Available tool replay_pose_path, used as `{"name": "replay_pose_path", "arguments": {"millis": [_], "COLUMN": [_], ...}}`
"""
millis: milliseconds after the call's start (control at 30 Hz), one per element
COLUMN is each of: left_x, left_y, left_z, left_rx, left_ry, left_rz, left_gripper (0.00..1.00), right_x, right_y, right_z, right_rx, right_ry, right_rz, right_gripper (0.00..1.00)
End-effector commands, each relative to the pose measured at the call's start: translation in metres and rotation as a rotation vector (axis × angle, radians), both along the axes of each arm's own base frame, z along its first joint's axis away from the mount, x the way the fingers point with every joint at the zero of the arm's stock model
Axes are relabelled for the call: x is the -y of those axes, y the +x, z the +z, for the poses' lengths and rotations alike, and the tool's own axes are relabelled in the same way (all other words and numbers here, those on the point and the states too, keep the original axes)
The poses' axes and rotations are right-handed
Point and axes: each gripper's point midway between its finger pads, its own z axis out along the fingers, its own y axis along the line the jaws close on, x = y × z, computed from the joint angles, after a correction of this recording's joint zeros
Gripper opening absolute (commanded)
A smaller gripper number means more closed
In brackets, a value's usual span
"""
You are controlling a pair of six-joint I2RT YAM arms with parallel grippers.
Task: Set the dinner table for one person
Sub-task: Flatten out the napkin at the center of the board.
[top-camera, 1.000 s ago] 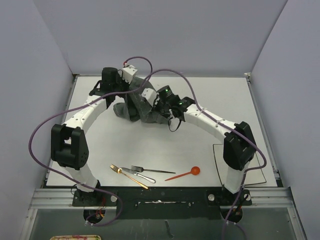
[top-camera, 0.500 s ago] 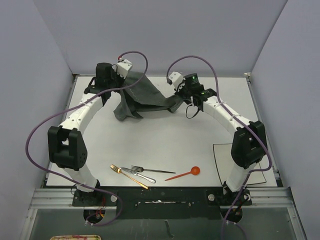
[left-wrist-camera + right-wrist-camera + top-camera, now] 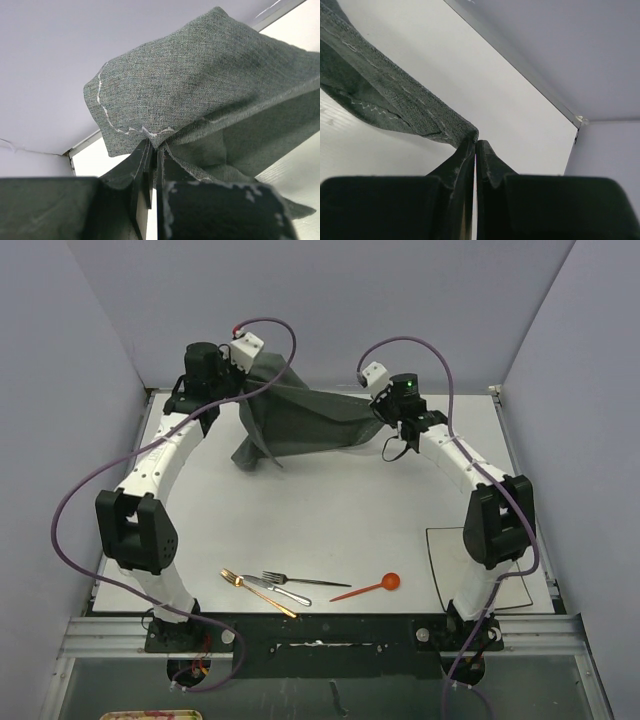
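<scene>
Placemat pinched by left claw, right claw, dinner table beneath

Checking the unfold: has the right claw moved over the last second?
Yes. The right claw has gone right and toward the far edge of the table, stretching the cloth out between the two claws.

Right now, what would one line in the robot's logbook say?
left fingers: shut on placemat corner | right fingers: shut on placemat edge | placemat: stretched between both, raised over dinner table | cutlery: untouched at near edge
</scene>
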Motion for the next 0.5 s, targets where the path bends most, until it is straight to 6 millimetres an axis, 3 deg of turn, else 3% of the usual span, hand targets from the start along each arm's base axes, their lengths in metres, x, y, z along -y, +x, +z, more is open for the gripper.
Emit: {"name": "replay_pose_path", "arguments": {"millis": [0, 233, 467], "left_x": [-0.010, -0.023, -0.020], "left_y": [0.021, 0.040, 0.054], "left_z": [0.024, 0.029, 0.031], "left_rx": [0.103, 0.199, 0.249], "left_ry": [0.018, -0.005, -0.016], "left_rz": [0.038, 0.143, 0.142], "left_gripper": [0.00, 0.00, 0.00], "right_x": [0.016, 0.032, 0.035], "right_y": [0.026, 0.040, 0.049], "right_z": [0.032, 0.032, 0.042], "right_rx": [0.132, 0.201, 0.274], "right_ry": [0.013, 0.013, 0.013], "right_rz": [-0.073, -0.144, -0.164], "right_gripper": [0.00, 0.00, 0.00]}}
